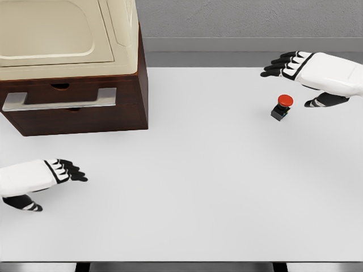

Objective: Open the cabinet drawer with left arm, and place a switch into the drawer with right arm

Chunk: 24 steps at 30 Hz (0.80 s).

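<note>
Awaiting step 1: drawer shut, handle ungrasped, left hand and right hand fingers spread, empty, switch untouched; reach handle next.

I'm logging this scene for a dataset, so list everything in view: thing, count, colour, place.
cabinet: one, dark brown with a cream top, far left of the table
drawer handle: one, silver, on the cabinet front, drawer shut
switch: one, black base with a red button, on the table at right
table: one, white, fills most of the view
left hand: one, white with black fingers, open, low at left
right hand: one, white with black fingers, open, just beyond the switch
</note>
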Available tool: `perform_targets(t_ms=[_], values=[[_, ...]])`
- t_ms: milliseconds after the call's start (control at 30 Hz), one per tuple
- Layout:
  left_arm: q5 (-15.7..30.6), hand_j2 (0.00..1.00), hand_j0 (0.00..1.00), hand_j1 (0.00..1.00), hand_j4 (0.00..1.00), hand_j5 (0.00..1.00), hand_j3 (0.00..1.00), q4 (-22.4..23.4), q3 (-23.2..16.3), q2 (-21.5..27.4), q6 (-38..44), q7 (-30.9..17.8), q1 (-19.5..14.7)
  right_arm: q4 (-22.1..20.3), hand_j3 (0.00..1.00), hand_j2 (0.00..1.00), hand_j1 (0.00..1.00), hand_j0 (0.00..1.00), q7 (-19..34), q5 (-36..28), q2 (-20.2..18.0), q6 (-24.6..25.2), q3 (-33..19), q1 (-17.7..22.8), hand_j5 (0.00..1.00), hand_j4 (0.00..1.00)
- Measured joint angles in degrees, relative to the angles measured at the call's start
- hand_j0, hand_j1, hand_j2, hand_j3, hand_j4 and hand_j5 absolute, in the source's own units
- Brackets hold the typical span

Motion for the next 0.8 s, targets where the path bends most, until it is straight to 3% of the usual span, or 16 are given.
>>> perform_targets(t_ms=[100,267,367,567,667,800], values=[[0.56,1.0,1.0,1.0,1.0,1.0,1.0,-0.59,-0.05,-0.05,-0.01,-0.34,-2.1,-0.39,1.0,1.0,1.0,1.0,0.0,-0.09,-0.13,0.01,0.01,-0.44,1.0,1.0],[3.74,1.0,1.0,1.0,1.0,1.0,1.0,-0.94,-0.12,0.01,-0.01,-0.53,-5.19,1.23,1.0,1.0,1.0,1.0,-0.01,-0.56,-3.12,0.06,0.18,-5.19,1.0,1.0],[7.73,1.0,1.0,1.0,1.0,1.0,1.0,-1.02,-0.13,0.08,0.0,-0.73,-9.4,2.66,1.0,1.0,1.0,1.0,-0.01,-0.64,-4.16,0.03,3.9,-5.19,1.0,1.0],[15.76,1.0,1.0,1.0,1.0,1.0,1.0,-1.12,-0.26,0.14,-0.01,-0.73,-13.08,3.54,1.0,1.0,1.0,1.0,0.0,-0.33,-4.47,0.0,7.62,-4.66,1.0,1.0],[21.28,1.0,1.0,1.0,1.0,1.0,1.0,-1.13,-0.77,2.87,-0.03,-0.67,-14.33,4.94,1.0,1.0,1.0,1.0,0.0,-0.18,-4.33,0.01,8.28,-4.66,1.0,1.0],[26.24,1.0,1.0,1.0,1.0,1.0,1.0,-1.13,-6.8,8.86,0.02,-0.73,-24.29,7.51,1.0,1.0,1.0,1.0,-0.01,1.07,-2.69,0.01,8.83,-5.27,1.0,1.0]])
